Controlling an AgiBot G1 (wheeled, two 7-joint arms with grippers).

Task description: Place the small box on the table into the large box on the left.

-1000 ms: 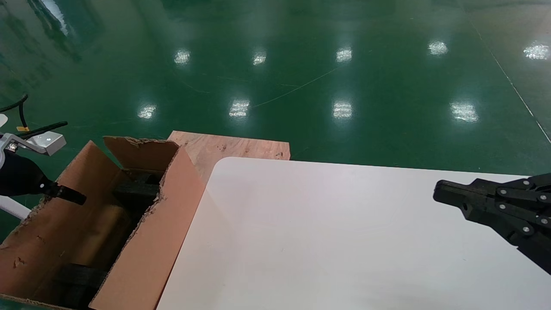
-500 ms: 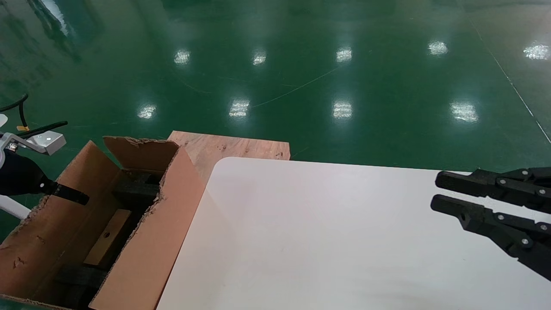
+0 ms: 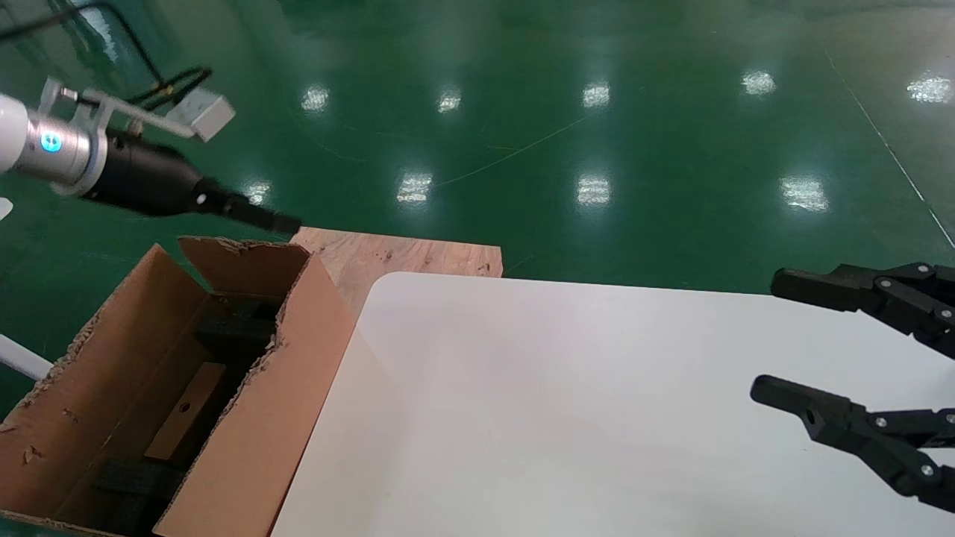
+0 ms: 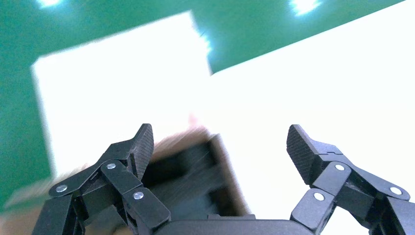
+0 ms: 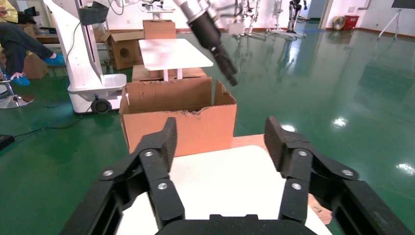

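Inside the ragged corrugated large box (image 3: 246, 418) — flat small box (image 3: 186, 409).

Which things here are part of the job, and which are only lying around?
Job: small box, already lying inside the large box; table; left gripper, open above the carton; right gripper, open over the table.

Lying about: plywood board; black foam blocks.
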